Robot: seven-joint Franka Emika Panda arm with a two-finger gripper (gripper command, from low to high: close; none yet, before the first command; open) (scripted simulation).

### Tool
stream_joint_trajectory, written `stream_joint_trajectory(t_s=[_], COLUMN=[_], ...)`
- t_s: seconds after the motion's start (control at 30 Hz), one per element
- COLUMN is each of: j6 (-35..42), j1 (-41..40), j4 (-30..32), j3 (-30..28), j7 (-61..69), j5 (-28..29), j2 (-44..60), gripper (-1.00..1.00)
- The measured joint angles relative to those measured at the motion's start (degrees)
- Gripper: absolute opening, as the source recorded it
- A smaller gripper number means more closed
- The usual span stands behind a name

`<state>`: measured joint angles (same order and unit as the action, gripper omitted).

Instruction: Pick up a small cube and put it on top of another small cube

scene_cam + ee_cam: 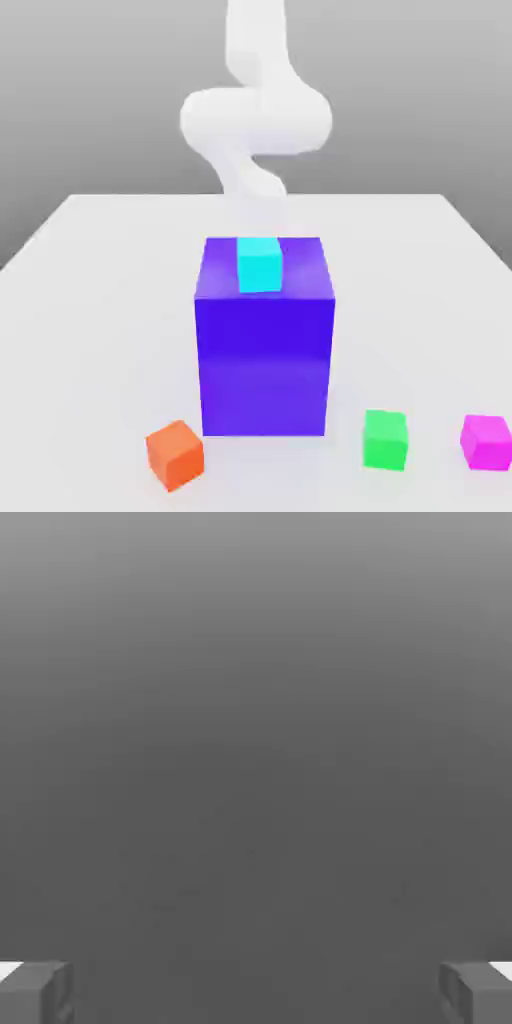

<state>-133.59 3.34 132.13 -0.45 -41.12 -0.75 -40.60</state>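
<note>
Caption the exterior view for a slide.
Cyan cube atop a tall blue block; orange, green and magenta cubes on the table.

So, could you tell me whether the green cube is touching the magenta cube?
Apart: the exterior view shows bare table between the green cube and the magenta cube.

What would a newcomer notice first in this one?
The tall blue block at the table's centre draws the eye, with a small cyan cube on top. Along the front edge sit an orange cube, a green cube and a magenta cube; the white arm rises behind.
</note>
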Motion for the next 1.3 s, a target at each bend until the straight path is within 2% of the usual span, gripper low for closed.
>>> stream_joint_trajectory(t_s=[0.3, 0.57, 0.73, 0.9, 1.07, 1.1, 1.3], j6=[-6.5, -12.3, -16.0, -19.6, -26.8, -27.8, -28.2], j1=[10.7, 17.6, 21.9, 24.7, 26.8, 27.0, 27.1], j4=[1.3, 2.4, 3.1, 3.8, 2.2, 2.0, 1.8], j3=[-0.1, 3.1, 5.0, 6.6, 5.1, 4.8, 4.7], j7=[17.4, 31.4, 38.1, 42.4, 41.9, 41.7, 41.6], j5=[-3.1, -4.1, -1.8, 3.7, 6.8, 7.0, 7.2], j2=[19.1, 35.7, 46.0, 56.4, 66.7, 68.0, 68.7], gripper=[0.0, 0.0, 0.0, 0.0, 0.0, -1.0, -1.0])
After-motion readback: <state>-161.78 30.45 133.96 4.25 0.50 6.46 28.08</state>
